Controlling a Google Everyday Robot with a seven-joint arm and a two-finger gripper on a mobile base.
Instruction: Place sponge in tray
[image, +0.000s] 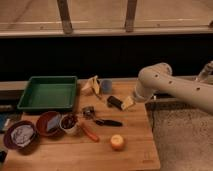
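A green tray (47, 92) sits on the left back part of the wooden table (135, 145). My arm (175, 87) reaches in from the right. My gripper (119, 103) is well above the table's back right, to the right of the tray. A small yellowish piece (128, 103), possibly the sponge, shows near the gripper beside a dark block (114, 102). I cannot tell whether the gripper touches it.
A crumpled yellow packet (91, 85) and a blue cup (106, 86) stand between tray and gripper. In front are a small metal object (88, 111), a black utensil (108, 122), an orange stick (90, 133), an orange fruit (117, 142) and bowls (47, 123) at the front left.
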